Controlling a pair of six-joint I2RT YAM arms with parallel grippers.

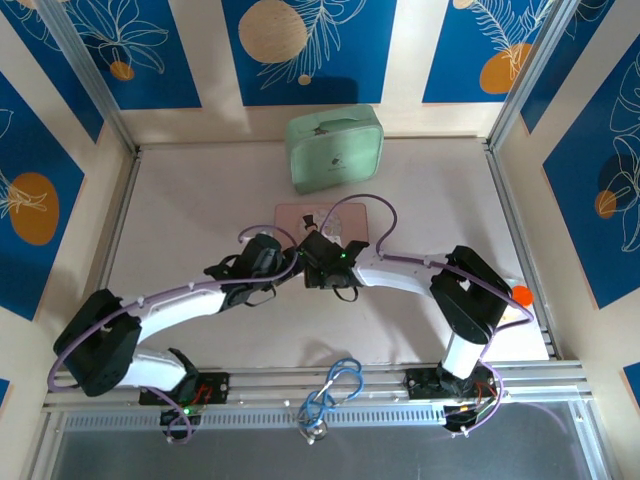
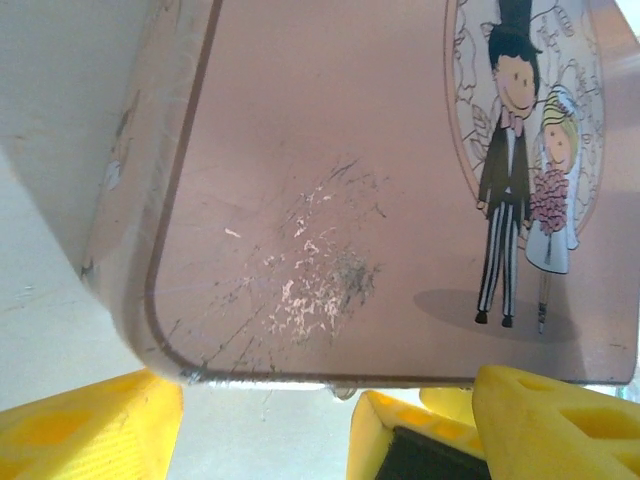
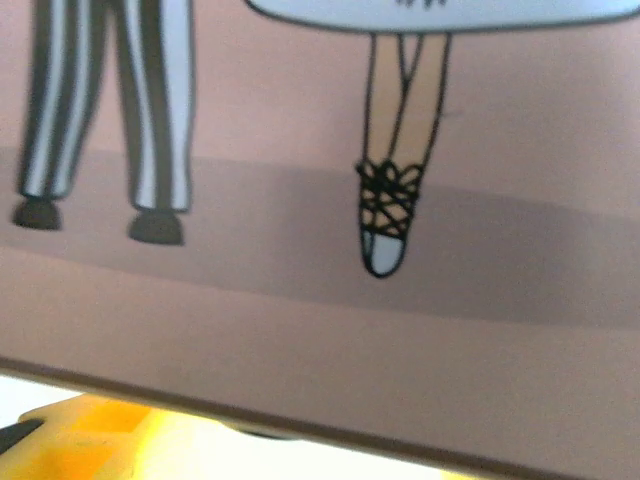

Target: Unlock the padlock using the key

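Walls of blue panels [image 1: 305, 50] printed with white leaves and orange discs enclosed the cell on three sides, framed by silvery aluminium rails [image 1: 400, 395]. The pale matte table [image 1: 200, 200] filled the floor between them.

A flat pink rectangular case [image 1: 350, 215] lay at the table's middle. Beyond it, by the back wall, sat a mint-green zipped pouch [image 1: 335, 150]. Nearer than the case, over the front rail, hung a blue cable loop [image 1: 340, 385]. Well to the case's right lay a small orange ball [image 1: 520, 295].

From above, the left gripper [image 1: 272, 255] and the right gripper [image 1: 322, 258] met at the case's near edge and covered it, and their jaws could not be made out.

The left wrist camera added what the overhead view lacked. It showed the case's [image 2: 330, 150] scratched lid, a cartoon bride and groom [image 2: 525, 180] printed on it, and the left gripper [image 2: 330, 440] spread wide, a yellow finger [image 2: 90, 425] either side of the rounded near corner.

The right wrist camera sat closer still to the case [image 3: 300, 320]. One yellow finger [image 3: 100, 440] showed below its edge, so that gripper's spread could not be told.

Where the padlock lay could not be told.
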